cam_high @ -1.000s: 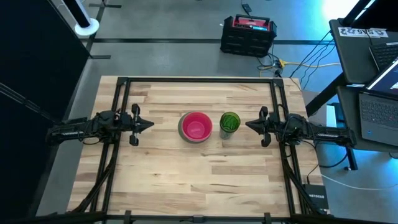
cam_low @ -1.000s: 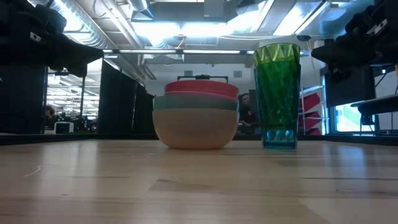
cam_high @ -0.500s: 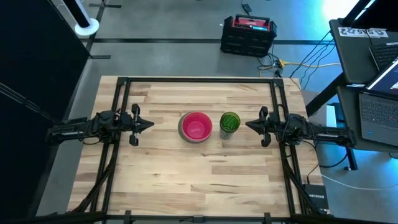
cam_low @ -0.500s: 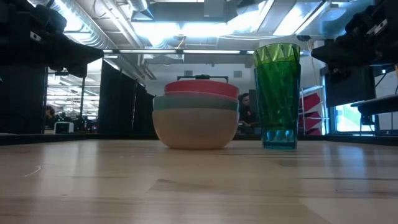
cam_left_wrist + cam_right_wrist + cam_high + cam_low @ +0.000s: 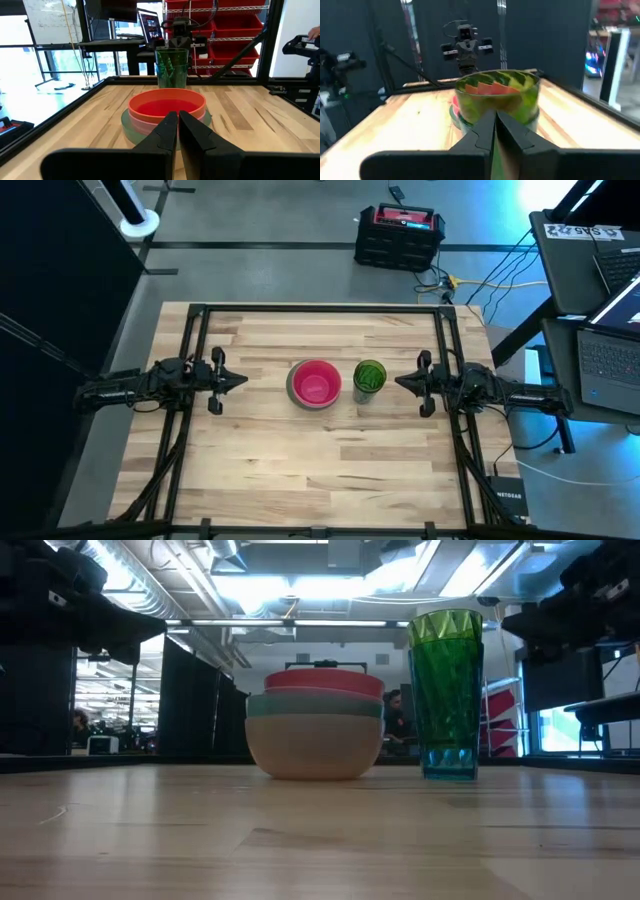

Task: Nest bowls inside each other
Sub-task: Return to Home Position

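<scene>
The bowls (image 5: 315, 383) stand nested in one stack at the table's middle, resting on the bottom bowl's base (image 5: 314, 772). A coral rim (image 5: 323, 683) tops a green one above a pale outer bowl; the inside shows pink (image 5: 167, 107). My left gripper (image 5: 240, 380) is shut and level, left of the stack and clear of it, its fingers (image 5: 178, 122) pointing at it. My right gripper (image 5: 400, 381) is shut and level at the right, its fingers (image 5: 494, 125) pointing at a green cup.
A tall translucent green cup (image 5: 369, 377) (image 5: 446, 695) stands upright just right of the stack, between it and my right gripper. Black frame rails (image 5: 190, 410) run along the table's left, right and far sides. Bare wood lies toward the near edge.
</scene>
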`<action>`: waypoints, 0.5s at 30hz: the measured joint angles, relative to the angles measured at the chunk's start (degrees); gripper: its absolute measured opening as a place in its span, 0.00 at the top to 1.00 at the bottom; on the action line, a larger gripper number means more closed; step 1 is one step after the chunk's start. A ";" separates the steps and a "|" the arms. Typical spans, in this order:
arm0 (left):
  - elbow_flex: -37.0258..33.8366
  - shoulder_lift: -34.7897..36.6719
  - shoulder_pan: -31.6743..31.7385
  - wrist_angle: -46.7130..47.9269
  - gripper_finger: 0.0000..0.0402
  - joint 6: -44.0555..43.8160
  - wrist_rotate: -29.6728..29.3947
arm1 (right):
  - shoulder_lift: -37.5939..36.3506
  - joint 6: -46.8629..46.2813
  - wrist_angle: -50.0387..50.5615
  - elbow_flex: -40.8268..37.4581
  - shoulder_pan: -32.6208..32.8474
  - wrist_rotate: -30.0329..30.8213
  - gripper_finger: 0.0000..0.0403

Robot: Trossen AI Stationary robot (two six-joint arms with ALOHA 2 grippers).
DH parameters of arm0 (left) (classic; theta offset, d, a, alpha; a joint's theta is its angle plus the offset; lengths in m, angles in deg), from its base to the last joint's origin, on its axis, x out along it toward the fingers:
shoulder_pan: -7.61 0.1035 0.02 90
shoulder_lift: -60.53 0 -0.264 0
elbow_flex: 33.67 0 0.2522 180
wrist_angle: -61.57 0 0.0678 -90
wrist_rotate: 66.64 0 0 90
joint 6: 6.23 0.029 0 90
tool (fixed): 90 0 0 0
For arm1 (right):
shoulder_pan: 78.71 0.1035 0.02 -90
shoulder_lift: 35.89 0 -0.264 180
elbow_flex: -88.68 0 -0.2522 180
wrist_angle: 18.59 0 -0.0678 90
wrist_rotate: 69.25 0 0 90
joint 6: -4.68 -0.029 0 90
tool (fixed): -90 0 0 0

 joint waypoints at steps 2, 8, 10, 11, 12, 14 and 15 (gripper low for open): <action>0.00 0.00 0.00 0.00 1.00 0.00 0.00 | 0.00 1.83 -0.33 0.00 0.00 -0.45 1.00; -0.01 -0.01 0.00 0.00 1.00 -0.01 0.01 | 0.01 5.14 -0.15 -0.01 -0.01 -1.24 1.00; -0.01 -0.01 0.01 0.00 1.00 -0.01 0.01 | 0.01 5.30 0.75 -0.01 0.00 -1.24 1.00; -0.01 0.01 0.00 0.00 1.00 -0.01 0.01 | 0.01 5.32 1.21 -0.01 -0.01 -1.24 1.00; -0.01 -0.01 0.00 0.00 1.00 -0.01 0.01 | 0.06 5.37 1.24 -0.01 0.00 -1.22 1.00; -0.01 -0.01 0.00 -0.01 1.00 -0.01 0.01 | 0.34 5.54 1.33 -0.01 -0.01 -0.75 1.00; -0.03 0.00 0.00 -0.01 1.00 -0.01 0.01 | 0.47 5.55 1.41 -0.01 -0.01 -0.33 1.00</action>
